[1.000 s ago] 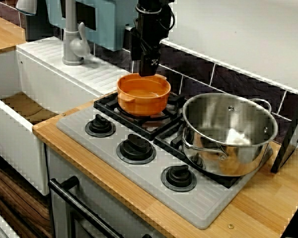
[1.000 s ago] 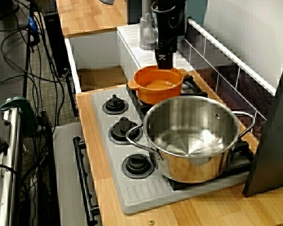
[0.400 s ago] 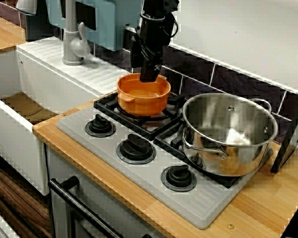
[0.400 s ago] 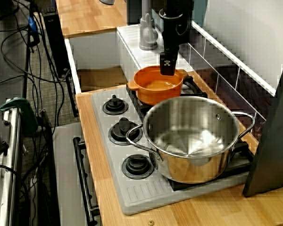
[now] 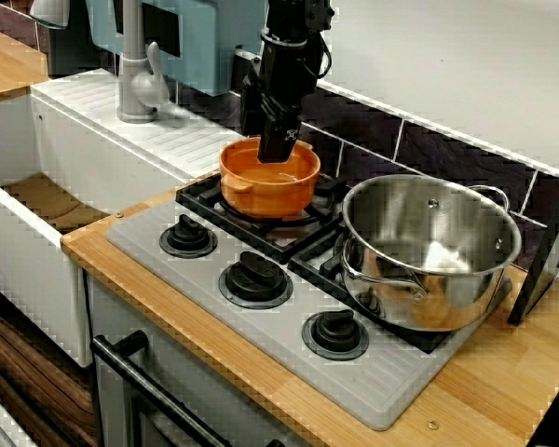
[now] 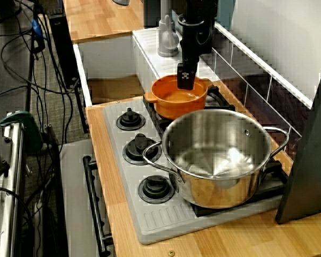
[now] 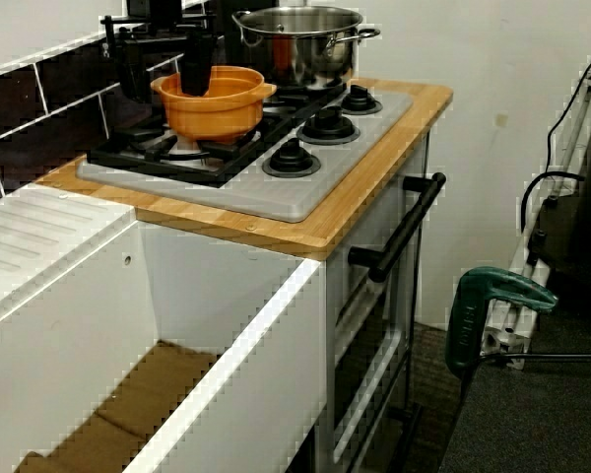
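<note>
Gripper (image 5: 279, 149) hangs tilted, tip dipped just inside the far rim of the orange pot (image 5: 265, 191). It reads as one dark block, but it is released; I cannot tell whether it touches the rim. The orange pot sits on the far-left burner grate (image 5: 205, 197). The big steel pot (image 5: 419, 298) is just to its right. Knobs (image 5: 188, 237) line the near edge, and the faucet (image 5: 135, 74) is far left.

Mock kitchen inside a lab: you see a hob (image 5: 289, 346), sink (image 5: 28, 256), tap (image 5: 135, 79), tiled wall (image 5: 429, 154), and floor cables (image 6: 16, 69) at left.
</note>
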Available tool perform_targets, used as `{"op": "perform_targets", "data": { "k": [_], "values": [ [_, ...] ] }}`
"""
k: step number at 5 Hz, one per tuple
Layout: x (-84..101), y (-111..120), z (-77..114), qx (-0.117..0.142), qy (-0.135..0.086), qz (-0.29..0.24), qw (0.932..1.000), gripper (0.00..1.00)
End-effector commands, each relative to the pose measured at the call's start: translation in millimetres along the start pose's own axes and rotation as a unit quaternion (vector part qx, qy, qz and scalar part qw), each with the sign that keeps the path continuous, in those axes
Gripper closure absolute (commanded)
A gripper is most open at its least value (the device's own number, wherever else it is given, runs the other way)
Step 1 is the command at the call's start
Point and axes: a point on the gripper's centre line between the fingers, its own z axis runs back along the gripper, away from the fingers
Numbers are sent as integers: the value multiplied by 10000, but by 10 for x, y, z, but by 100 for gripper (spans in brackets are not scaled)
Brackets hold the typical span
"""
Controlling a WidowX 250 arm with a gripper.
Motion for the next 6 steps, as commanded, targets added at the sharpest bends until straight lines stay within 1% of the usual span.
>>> {"op": "perform_targets", "data": {
  "k": [1,2,5,6],
  "values": [
    [71,5,179,122,-186,-3,9998,0],
    [80,-5,161,137,-131,15,9998,100],
    [67,-7,175,163,-128,5,9998,100],
    [15,15,243,206,-236,-8,9995,100]
  ]
}}
